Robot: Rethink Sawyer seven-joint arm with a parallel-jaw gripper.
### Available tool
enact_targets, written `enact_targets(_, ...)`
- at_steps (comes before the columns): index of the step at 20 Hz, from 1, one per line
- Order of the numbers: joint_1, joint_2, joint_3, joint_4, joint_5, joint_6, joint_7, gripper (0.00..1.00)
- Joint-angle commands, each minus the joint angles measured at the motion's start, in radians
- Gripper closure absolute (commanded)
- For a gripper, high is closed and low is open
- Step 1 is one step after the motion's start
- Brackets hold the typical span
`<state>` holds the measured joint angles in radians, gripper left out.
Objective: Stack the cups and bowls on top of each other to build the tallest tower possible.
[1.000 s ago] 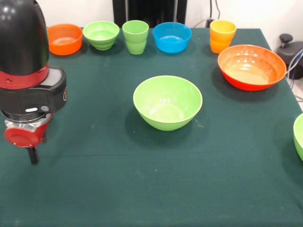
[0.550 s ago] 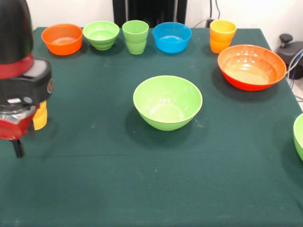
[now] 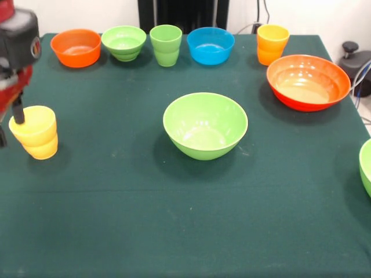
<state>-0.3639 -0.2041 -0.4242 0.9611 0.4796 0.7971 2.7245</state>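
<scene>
At the green desk's left edge, glossy yellow plastic cup upright, black pincer straddling its rim, grip state unclear.

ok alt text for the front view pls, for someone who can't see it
A red and black robot gripper at the left edge reaches a yellow cup on a dark green table. A large light green bowl sits mid-table, an orange-red bowl to its right, and smaller bowls and cups line the far edge.
</scene>
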Motion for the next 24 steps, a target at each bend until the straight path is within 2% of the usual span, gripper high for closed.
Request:
enact_targets(1,0.022,-0.103,0.087,0.159,-0.043,0.009,-0.01,0.0)
enact_targets(6,0.011,-0.086,0.111,0.172,-0.053,-0.015,-0.025,0.0)
enact_targets(10,0.016,-0.047,0.086,0.128,-0.101,0.017,-0.053,0.0)
enact_targets(24,0.003,-0.029,0.16,0.189,-0.134,-0.106,-0.09,0.0)
